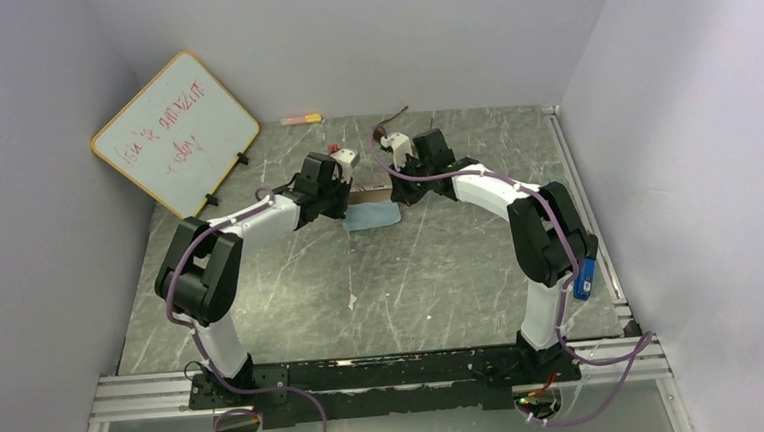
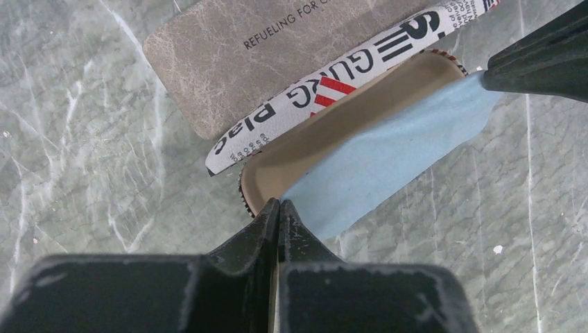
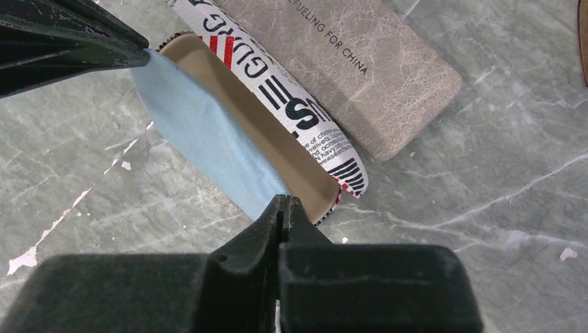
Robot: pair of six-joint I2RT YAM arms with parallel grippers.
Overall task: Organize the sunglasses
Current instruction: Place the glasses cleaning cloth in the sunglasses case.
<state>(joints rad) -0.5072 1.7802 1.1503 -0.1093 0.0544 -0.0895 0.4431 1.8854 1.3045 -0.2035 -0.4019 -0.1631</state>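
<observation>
A light blue cloth [image 2: 388, 159] lies over the open tan mouth of a newsprint-patterned pouch [image 2: 326, 90]. My left gripper [image 2: 279, 205] is shut on one end of the cloth. At the opposite end my right gripper [image 3: 284, 200] is shut on it too. From above, the cloth [image 1: 373, 218] shows between the two wrists. Of the sunglasses, only a thin brown piece [image 1: 393, 116] sticks up behind the right wrist, and a brown sliver [image 3: 584, 41] shows at the right wrist view's edge.
A grey-brown rectangular case [image 3: 353, 66] with printed lettering lies flat, touching the pouch on its far side. A whiteboard [image 1: 175, 133] leans at the back left wall. A pink and yellow marker [image 1: 302, 119] lies along the back edge.
</observation>
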